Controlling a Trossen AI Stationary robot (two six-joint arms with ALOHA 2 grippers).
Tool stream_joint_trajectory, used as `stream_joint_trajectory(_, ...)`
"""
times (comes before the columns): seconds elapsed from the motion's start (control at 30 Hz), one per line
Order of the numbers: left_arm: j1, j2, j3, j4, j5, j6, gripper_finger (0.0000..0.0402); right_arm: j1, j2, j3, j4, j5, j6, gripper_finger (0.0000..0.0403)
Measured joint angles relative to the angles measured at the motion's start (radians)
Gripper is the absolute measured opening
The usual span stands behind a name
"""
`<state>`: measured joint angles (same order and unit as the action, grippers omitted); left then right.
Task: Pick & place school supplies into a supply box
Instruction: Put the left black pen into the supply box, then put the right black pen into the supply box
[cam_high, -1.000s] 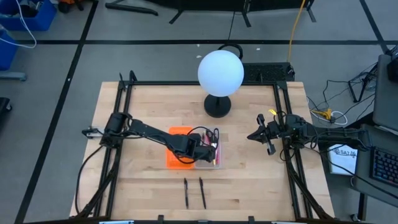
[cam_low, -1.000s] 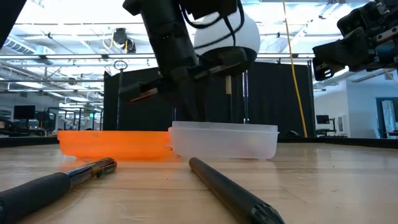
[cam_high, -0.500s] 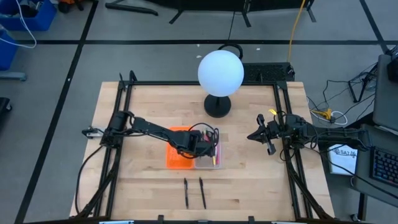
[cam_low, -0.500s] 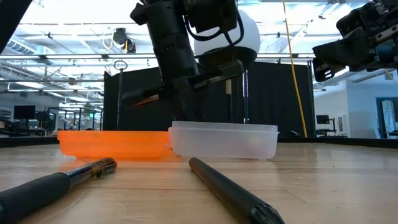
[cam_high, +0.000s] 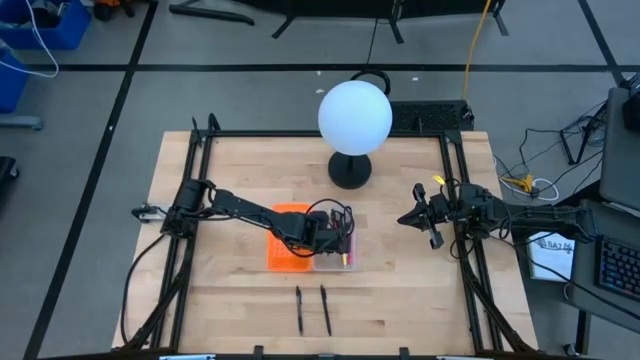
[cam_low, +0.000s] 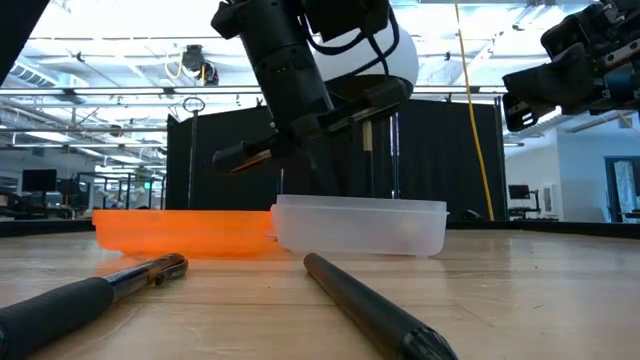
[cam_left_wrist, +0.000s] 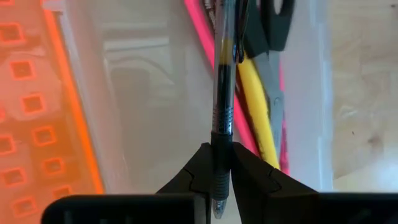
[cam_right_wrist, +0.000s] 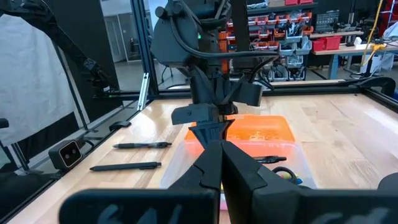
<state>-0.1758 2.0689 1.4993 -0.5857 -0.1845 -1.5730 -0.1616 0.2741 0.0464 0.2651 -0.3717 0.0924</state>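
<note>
My left gripper (cam_high: 324, 236) hangs over the supply box (cam_high: 338, 254), a clear shallow tray (cam_low: 360, 226), and is shut on a black pen (cam_low: 345, 114). In the left wrist view the box (cam_left_wrist: 149, 93) holds a pink pen (cam_left_wrist: 200, 34), a yellow pencil (cam_left_wrist: 256, 109) and black-handled scissors (cam_left_wrist: 273, 74) lying on its floor. Two more black pens (cam_high: 299, 310) (cam_high: 325, 310) lie flat on the table near its near edge. My right gripper (cam_high: 414, 216) waits, shut, raised at the table's right side. My left gripper pinches the black pen between its two fingers at the dark grip section (cam_left_wrist: 220, 142) near one end. The fingers come from above, pointing down, across the pen. The pen is lifted clear above the box, slanted, with most of its length (cam_low: 375, 100) jutting out to one side.
An orange perforated plastic rectangle (cam_high: 284, 250) lies flat against the box's left side. A white globe lamp on a black base (cam_high: 353, 120) stands at the far middle of the table. Bare wood lies to the left, right and near side.
My left gripper has moved a little toward the table's right, still over the supply box, keeping its hold on the pen. The pen has kept its slant and shifted along with it.
</note>
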Motion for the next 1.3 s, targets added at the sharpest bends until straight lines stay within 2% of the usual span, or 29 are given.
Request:
stream_joint_trajectory(0.3, -0.010, 0.000, 0.000, 0.041, -0.043, -0.071, 0.0047, 0.000, 0.000, 0.000, 0.007, 0.000, -0.003, 0.0000)
stream_joint_trajectory(0.7, -0.009, 0.000, 0.000, 0.056, -0.047, 0.003, 0.0048, 0.000, 0.000, 0.000, 0.007, 0.000, -0.003, 0.0000)
stream_joint_trajectory(1.0, -0.007, 0.000, 0.000, 0.049, -0.044, 0.045, 0.0105, 0.000, 0.000, 0.000, 0.007, 0.000, -0.003, 0.0000)
stream_joint_trajectory(1.2, 0.001, 0.000, 0.000, 0.039, -0.050, 0.054, 0.0112, 0.000, 0.000, 0.000, 0.007, 0.000, 0.000, 0.0000)
stream_joint_trajectory(1.3, 0.014, -0.016, -0.001, 0.077, -0.049, 0.164, 0.0112, 0.000, 0.000, 0.000, 0.007, 0.000, 0.000, 0.0000)
